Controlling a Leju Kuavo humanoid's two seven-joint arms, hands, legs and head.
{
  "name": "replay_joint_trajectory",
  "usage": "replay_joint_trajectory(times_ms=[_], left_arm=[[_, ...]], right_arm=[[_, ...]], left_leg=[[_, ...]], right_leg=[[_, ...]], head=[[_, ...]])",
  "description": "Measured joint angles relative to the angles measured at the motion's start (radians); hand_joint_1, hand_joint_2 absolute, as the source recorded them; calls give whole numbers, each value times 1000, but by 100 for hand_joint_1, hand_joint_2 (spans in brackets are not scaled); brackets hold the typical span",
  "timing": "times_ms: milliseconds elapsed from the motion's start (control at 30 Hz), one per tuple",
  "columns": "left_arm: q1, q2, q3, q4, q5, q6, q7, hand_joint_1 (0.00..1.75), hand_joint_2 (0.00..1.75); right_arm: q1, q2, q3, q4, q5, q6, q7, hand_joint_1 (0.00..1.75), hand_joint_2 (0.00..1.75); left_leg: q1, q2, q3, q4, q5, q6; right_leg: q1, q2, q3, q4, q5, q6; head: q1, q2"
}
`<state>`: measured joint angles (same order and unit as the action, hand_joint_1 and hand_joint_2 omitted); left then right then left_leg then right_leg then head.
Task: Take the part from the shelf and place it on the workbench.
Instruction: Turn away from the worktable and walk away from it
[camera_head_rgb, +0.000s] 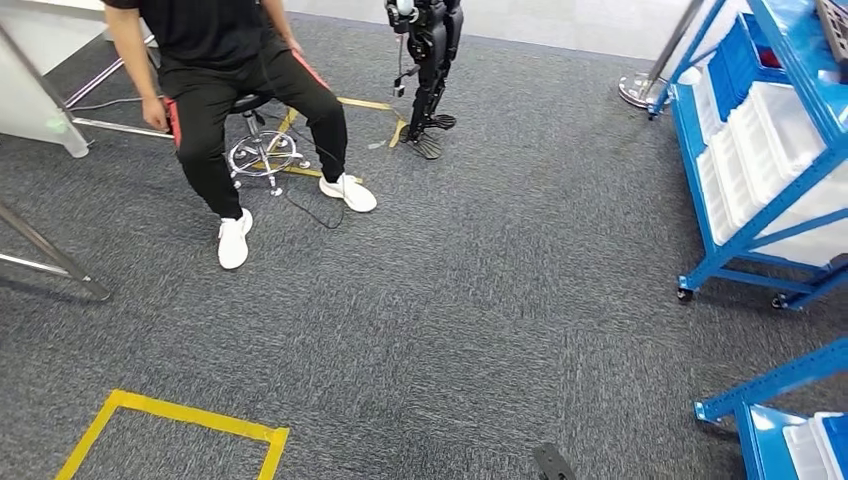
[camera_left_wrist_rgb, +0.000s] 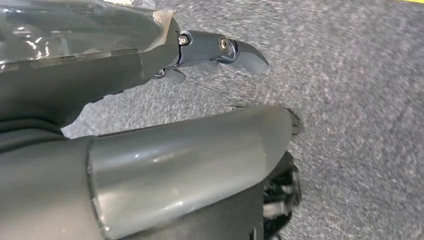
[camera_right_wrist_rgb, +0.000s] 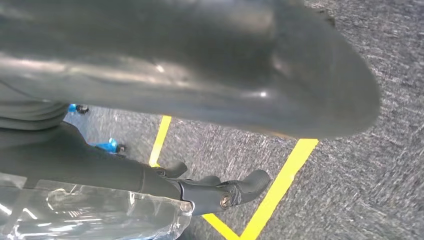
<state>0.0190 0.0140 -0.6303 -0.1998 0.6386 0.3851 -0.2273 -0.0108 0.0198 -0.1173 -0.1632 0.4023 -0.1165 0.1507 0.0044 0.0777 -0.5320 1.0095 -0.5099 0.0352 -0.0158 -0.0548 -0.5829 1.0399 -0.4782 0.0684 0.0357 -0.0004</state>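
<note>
A blue shelf rack (camera_head_rgb: 742, 235) with white bins (camera_head_rgb: 765, 135) stands at the right of the head view, and the corner of a second blue rack (camera_head_rgb: 775, 420) lies at the lower right. I cannot make out a part in the bins. My left hand (camera_left_wrist_rgb: 190, 160) hangs over the grey carpet, its dark fingers (camera_left_wrist_rgb: 225, 50) held straight and apart from the thumb, with nothing in it. My right hand (camera_right_wrist_rgb: 210, 75) hangs over the carpet too, its fingers (camera_right_wrist_rgb: 230, 192) stretched out and holding nothing.
A person (camera_head_rgb: 225, 70) sits on a wheeled stool (camera_head_rgb: 262, 150) at the upper left, beside a white table (camera_head_rgb: 35, 70). Another dark robot (camera_head_rgb: 428, 60) stands at the top middle. Yellow tape (camera_head_rgb: 175, 415) marks a square on the carpet at the lower left. Metal legs (camera_head_rgb: 50, 255) cross the left edge.
</note>
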Motion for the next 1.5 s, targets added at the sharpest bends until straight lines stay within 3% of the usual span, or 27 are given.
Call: replay_joint_trajectory(times_ms=[67,133,200,267,333,367,400,467,500,567,633,700,767,833,867,900,967,1000,1067,1133,1200,1267,1333,1367,1400,1433,1500], left_arm=[[-3,1,-1,0,-6,-4,1,0,0],[-7,2,-2,0,-9,-6,3,0,0],[-9,2,-2,0,-10,-8,3,0,0],[-8,2,-3,2,-10,-10,4,0,0],[-5,2,-3,4,-10,-12,4,0,0],[-3,2,-3,5,-10,-13,4,0,0],[-3,3,-3,5,-10,-15,4,0,0],[-3,4,-3,6,-10,-18,2,0,0],[-3,5,-3,6,-10,-20,1,0,0],[-3,7,-4,6,-11,-23,-1,0,0],[-4,10,-4,6,-12,-26,-2,0,0],[-5,12,-4,6,-13,-31,-3,0,0],[-3,14,-4,6,-13,-34,-3,0,0],[0,16,-4,6,-13,-35,-3,0,0],[1,16,-4,6,-13,-35,-3,0,0],[1,17,-4,6,-13,-35,-3,0,0],[0,17,-4,6,-13,-35,-3,0,0],[0,18,-4,6,-13,-35,-3,0,0],[1,21,-4,6,-13,-35,-3,0,0],[-1,23,-4,5,-13,-35,-3,0,0],[-3,23,-4,5,-13,-36,-3,0,0],[-1,23,-6,5,-13,-38,-3,0,0],[3,23,-9,5,-13,-41,-3,0,0],[3,23,-10,5,-13,-41,-3,0,0],[4,23,-11,5,-14,-42,-3,0,0],[3,23,-11,5,-16,-43,-3,0,0],[2,24,-13,5,-21,-46,-3,0,0]], right_arm=[[1,-1,-2,0,-7,1,-3,0,0],[5,-2,-5,0,-11,1,-6,0,0],[8,-1,-6,0,-12,1,-8,0,0],[7,-2,-7,0,-12,1,-9,0,0],[8,-3,-7,0,-12,1,-12,0,0],[9,-3,-7,0,-12,1,-14,0,0],[11,-3,-8,0,-13,1,-18,0,0],[11,-2,-8,0,-14,1,-25,0,0],[10,-3,-9,0,-16,1,-27,0,0],[11,-5,-12,0,-21,1,-27,0,0],[14,-7,-15,0,-26,1,-28,0,0],[17,-7,-16,0,-27,4,-29,0,0],[14,-9,-16,0,-26,7,-30,0,0],[13,-11,-16,0,-27,9,-32,0,0],[15,-12,-17,0,-27,10,-32,0,0],[16,-12,-18,0,-28,11,-33,0,0],[17,-14,-22,0,-31,12,-37,0,0],[16,-15,-24,0,-33,12,-39,0,0],[14,-15,-28,0,-34,13,-43,0,0],[16,-15,-31,0,-35,13,-45,0,0],[19,-15,-33,1,-36,12,-46,0,0],[19,-16,-36,1,-40,12,-47,0,0],[19,-16,-39,1,-43,11,-47,0,0],[20,-16,-39,1,-44,11,-47,0,0],[21,-16,-40,1,-45,11,-47,0,0],[22,-16,-40,1,-46,11,-47,0,0],[22,-16,-42,1,-48,11,-47,0,0]], left_leg=[[-4,17,6,-2,-4,-11],[-1,25,13,-2,-11,-22],[4,-12,-3,45,-48,-31],[7,-63,-60,169,-116,-34],[7,-79,-118,277,-151,-36],[8,-81,-127,284,-139,-37],[10,-83,-113,246,-105,-37],[19,-124,-55,108,-28,-38],[23,-145,-32,54,-5,-37],[21,-163,-21,21,0,-32],[16,-140,-20,17,5,-17],[14,-115,-16,7,11,0],[11,-84,-13,2,13,10],[7,-54,-14,3,12,12],[7,-42,-14,3,10,12],[7,-30,-12,3,9,10],[5,-9,-6,3,4,2],[2,0,-2,3,-1,-4],[-3,17,7,3,-8,-16],[0,30,15,0,-13,-27],[7,-1,8,27,-38,-36],[10,-57,-41,134,-102,-40],[9,-79,-112,267,-156,-38],[9,-81,-133,297,-157,-37],[9,-81,-136,290,-137,-35],[10,-84,-120,246,-101,-32],[14,-120,-61,110,-25,-29]], right_leg=[[8,-9,13,-32,8,-15],[5,14,13,-37,13,-29],[-5,34,20,-43,19,-47],[-7,55,22,-45,21,-57],[-4,81,22,-44,21,-59],[-3,95,23,-43,21,-59],[-3,109,25,-43,21,-59],[-2,137,25,-37,19,-55],[0,149,22,-32,18,-52],[2,168,10,-28,17,-40],[-2,184,-2,-29,20,-27],[-1,150,-26,11,0,-23],[2,90,-85,132,-56,-30],[0,68,-145,252,-100,-30],[-2,65,-151,266,-100,-24],[-5,60,-135,237,-85,-15],[-10,26,-58,96,-34,1],[-10,2,-22,32,-12,3],[-4,-23,8,-20,6,-8],[-2,0,5,-21,8,-25],[-9,23,6,-25,12,-41],[-10,45,10,-26,14,-55],[-4,71,10,-26,14,-63],[-2,85,11,-26,14,-64],[0,99,12,-25,14,-64],[1,113,14,-25,13,-63],[3,140,17,-23,13,-62]], head=[[-2,0],[-3,0],[-5,0],[-7,0],[-7,0],[-7,0],[-7,0],[-7,0],[-7,0],[-6,0],[-6,0],[-4,0],[-1,0],[1,0],[1,0],[1,0],[1,0],[1,0],[-1,0],[-3,0],[-6,0],[-9,0],[-9,0],[-9,0],[-9,0],[-9,0],[-9,0]])
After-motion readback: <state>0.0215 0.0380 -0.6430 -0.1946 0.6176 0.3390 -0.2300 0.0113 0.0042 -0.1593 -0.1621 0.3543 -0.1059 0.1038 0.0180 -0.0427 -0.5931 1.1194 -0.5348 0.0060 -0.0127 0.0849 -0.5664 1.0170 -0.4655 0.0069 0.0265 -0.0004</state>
